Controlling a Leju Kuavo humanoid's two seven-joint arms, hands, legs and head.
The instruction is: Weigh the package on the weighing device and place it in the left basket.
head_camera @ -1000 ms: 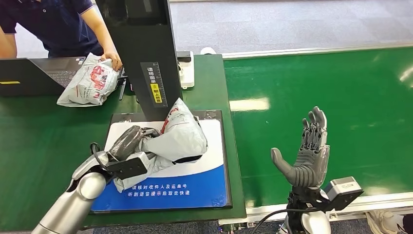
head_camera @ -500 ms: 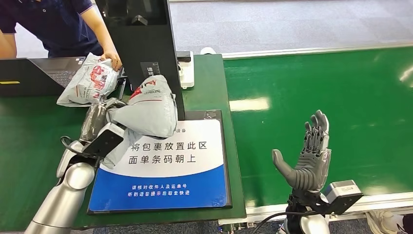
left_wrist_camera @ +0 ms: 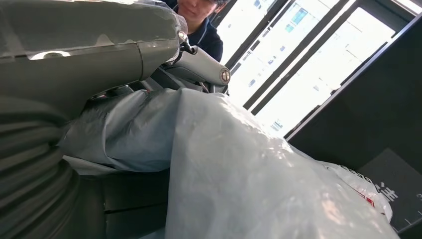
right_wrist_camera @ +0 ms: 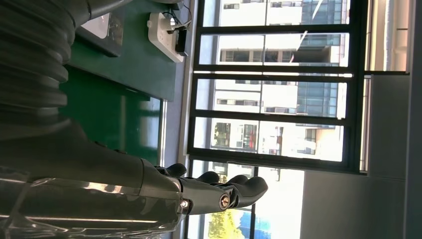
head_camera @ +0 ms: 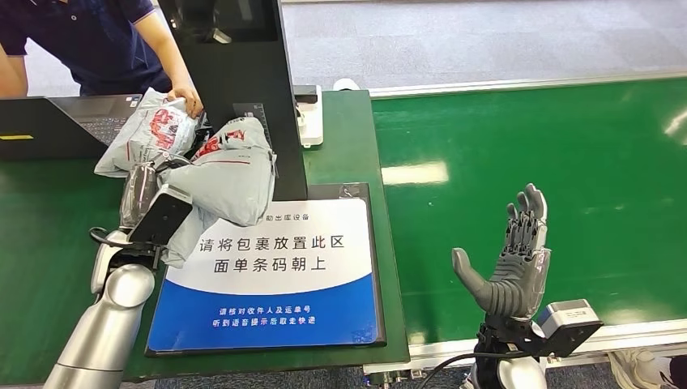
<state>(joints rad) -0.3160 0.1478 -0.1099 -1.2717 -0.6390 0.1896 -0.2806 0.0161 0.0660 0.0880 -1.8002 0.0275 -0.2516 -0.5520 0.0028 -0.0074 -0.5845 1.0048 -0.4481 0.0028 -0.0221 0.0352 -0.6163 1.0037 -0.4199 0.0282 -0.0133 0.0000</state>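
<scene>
Grey plastic fills the left hand [head_camera: 144,194]: it grips the package [head_camera: 229,174] from the side, fingers wrapped into the crumpled film, and holds it in the air above the far left corner of the scale [head_camera: 275,275]. The package sits just to the right of the hand, red print on its upper end, its bulk in front of the black post [head_camera: 243,73] that rises behind the scale. In the left wrist view the film bulges right against the thumb [left_wrist_camera: 199,64].

Beside the hand, further back on the green table [head_camera: 49,227], lies a second bag [head_camera: 146,134] with a person's hand [head_camera: 188,101] resting on it. A laptop [head_camera: 57,121] stands to its left.

Over the green belt [head_camera: 551,146], well apart from all this, the right hand [head_camera: 514,259] is raised upright with palm open and fingers spread, holding nothing.
</scene>
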